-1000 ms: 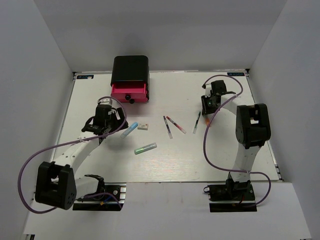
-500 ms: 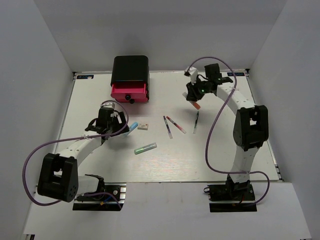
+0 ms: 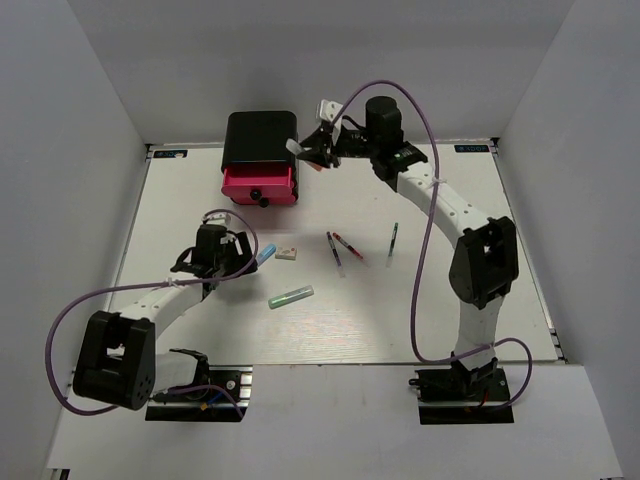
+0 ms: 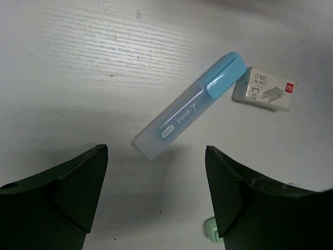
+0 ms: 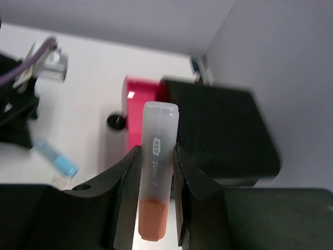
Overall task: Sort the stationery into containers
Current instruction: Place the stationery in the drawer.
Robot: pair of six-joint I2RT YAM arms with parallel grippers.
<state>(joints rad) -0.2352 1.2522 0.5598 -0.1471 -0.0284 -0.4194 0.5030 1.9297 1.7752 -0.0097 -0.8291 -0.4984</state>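
My right gripper (image 3: 312,152) is shut on the orange marker (image 5: 154,198) and holds it in the air at the right front corner of the black box (image 3: 260,140). The box's pink drawer (image 3: 258,184) stands pulled out, and it shows in the right wrist view (image 5: 139,109). My left gripper (image 4: 156,198) is open just short of the light-blue marker (image 4: 190,113), which lies flat on the table (image 3: 440,300). The white eraser block (image 4: 264,88) lies beside that marker's cap. The green marker (image 3: 291,296) and three thin pens (image 3: 336,252) lie mid-table.
The black knob (image 5: 116,122) sticks out of the drawer front. One pen (image 3: 393,243) lies apart to the right of the other two. Grey walls close in the table on three sides. A corner of the green marker (image 4: 210,229) shows by my left gripper's right finger.
My right arm has swung from the back right across to the black box, carrying the orange marker. My left gripper has come down toward the light-blue marker.
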